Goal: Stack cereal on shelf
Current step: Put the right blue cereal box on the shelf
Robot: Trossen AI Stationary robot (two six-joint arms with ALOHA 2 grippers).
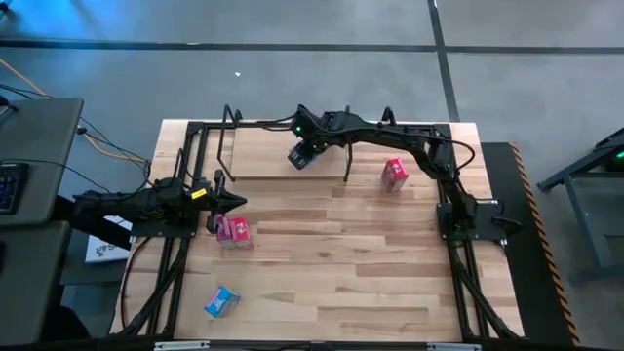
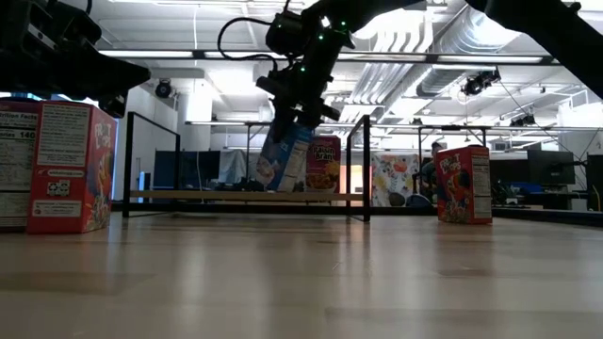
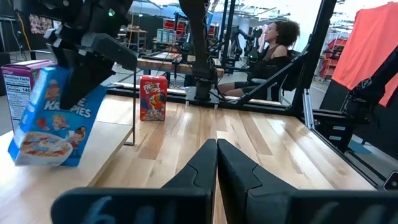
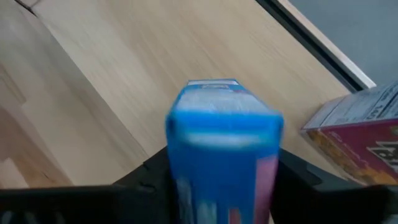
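A blue cereal box hangs tilted over the shelf, a light board in a black frame at the table's far side. My right gripper is partly open around the box's top. Just behind it, a pink cereal box stands on the shelf board. More cereal is on the table: one pink box at the far right, pink boxes at the left, and a blue one near the front left. My left gripper is shut and level at the table's left, beside those pink boxes. My right gripper has the blue box's upper end between its two fingers, which flank it on two opposite sides. The fingers slant down from above, from the table's right. The box hangs tilted below them, its lower end close over the shelf board; I cannot tell whether it touches.
The shelf's black upright end rails stand at both ends of the board. A person sits beyond the table's right side. Bare tabletop lies in the middle and near the front.
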